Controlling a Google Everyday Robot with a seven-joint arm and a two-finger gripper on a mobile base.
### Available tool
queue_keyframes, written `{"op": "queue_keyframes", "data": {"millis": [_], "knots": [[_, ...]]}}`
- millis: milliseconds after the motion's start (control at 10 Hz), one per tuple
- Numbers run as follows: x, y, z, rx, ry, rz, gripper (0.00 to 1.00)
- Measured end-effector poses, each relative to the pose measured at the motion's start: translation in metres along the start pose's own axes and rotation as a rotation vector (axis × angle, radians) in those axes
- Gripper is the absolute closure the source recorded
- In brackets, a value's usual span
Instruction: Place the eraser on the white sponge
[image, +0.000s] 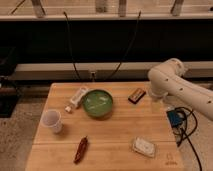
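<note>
Camera view takes in a wooden table (117, 131) from its near side, with a dark wall and two black cables (70, 47) hanging behind it.

The eraser (136, 95) lies flat and slightly askew on the far right part of the tabletop, close to the far edge and a little right of the green bowl (98, 103), not touching it. The white sponge (144, 146) lies flat towards the near right corner, close to the near edge. Bare wood runs between the two, bounded on the left by the bowl and on the right by the table's edge.

The white arm (172, 82) reaches in from the right, its bulky joint over the far right corner. Beneath it the gripper (157, 104) hangs just right of the eraser and apart from it, near the right edge (its fingers stand spread wide, with nothing between them). A blue object (174, 118) sits just off that edge, a black cord looping down from it.

On the left half, a long white box (78, 96) lies diagonally just beside the bowl's far left rim, a white cup (52, 120) stands upright near the left edge, and a reddish-brown pepper-shaped thing (81, 149) lies close to the near edge, with open wood between it and the sponge.
</note>
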Motion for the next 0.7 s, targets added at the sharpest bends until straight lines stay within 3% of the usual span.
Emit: {"op": "queue_keyframes", "data": {"millis": [700], "knots": [[0.006, -0.032, 0.018, 0.028, 0.013, -0.046, 0.2]]}}
